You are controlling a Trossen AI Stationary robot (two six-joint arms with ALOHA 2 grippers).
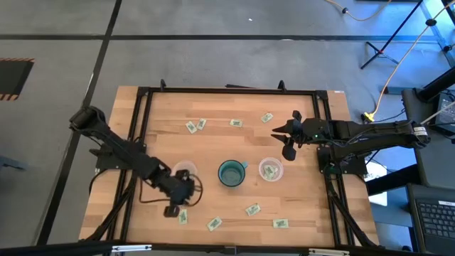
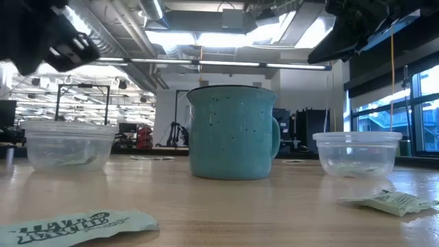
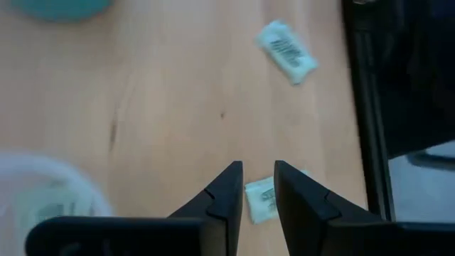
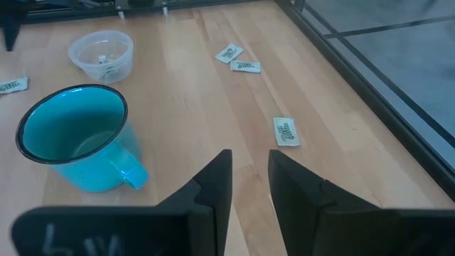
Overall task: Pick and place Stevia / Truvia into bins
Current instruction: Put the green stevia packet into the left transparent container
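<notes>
Several pale green and white packets lie flat on the wooden table. My left gripper (image 1: 175, 207) (image 3: 258, 203) is open by a narrow gap above the table's near left part. One packet (image 3: 261, 200) (image 1: 183, 217) shows between its fingertips, but they do not touch it. The left clear cup (image 1: 185, 171) (image 2: 67, 145) stands just beyond this gripper. The right clear cup (image 1: 270, 171) (image 2: 357, 154) holds packets. My right gripper (image 1: 289, 140) (image 4: 250, 181) is open by a narrow gap, holds nothing and hovers beyond the right cup.
A teal mug (image 1: 232, 173) (image 2: 233, 130) stands between the two cups. Loose packets lie near the far edge (image 1: 202, 124) (image 1: 235, 123) (image 1: 266, 117) and along the near edge (image 1: 214, 224) (image 1: 252, 209) (image 1: 280, 223). A black frame (image 1: 142, 91) borders the table.
</notes>
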